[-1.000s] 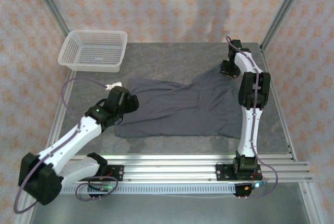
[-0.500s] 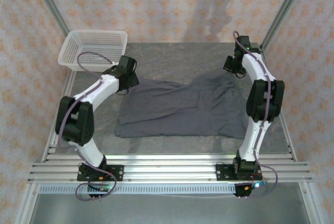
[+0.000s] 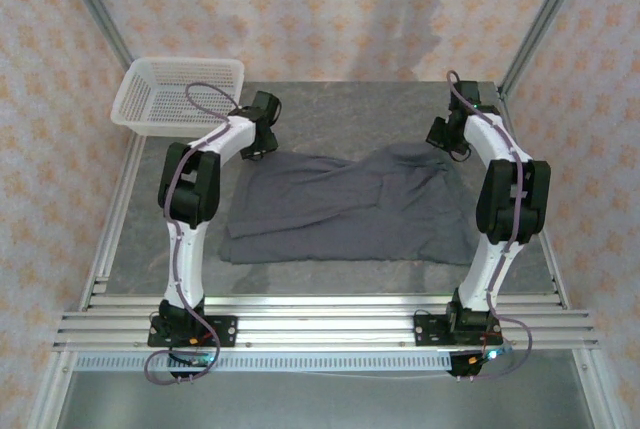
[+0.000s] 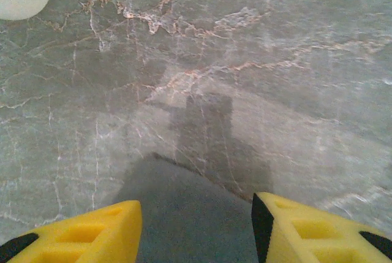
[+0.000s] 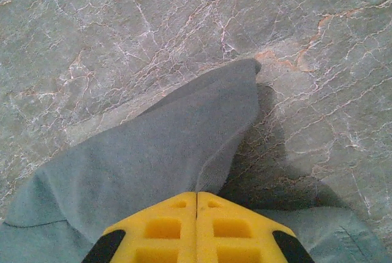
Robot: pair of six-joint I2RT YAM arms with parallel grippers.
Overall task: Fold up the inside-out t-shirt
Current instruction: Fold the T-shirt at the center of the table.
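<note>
The inside-out t-shirt [image 3: 340,211] lies spread and rumpled across the middle of the grey, veined, marble-look table [image 3: 340,109]; the white mesh basket [image 3: 182,97] sits at the far left corner, apart from the cloth; peach patterned walls [image 3: 320,9] and aluminium posts [image 3: 92,4] close in the cell; the left gripper [image 4: 195,229] hovers over the shirt's far left corner, its yellow jaws standing apart with cloth below the gap; the right gripper [image 5: 196,217] is pressed closed, pinching a raised ridge at the shirt's far right edge
</note>
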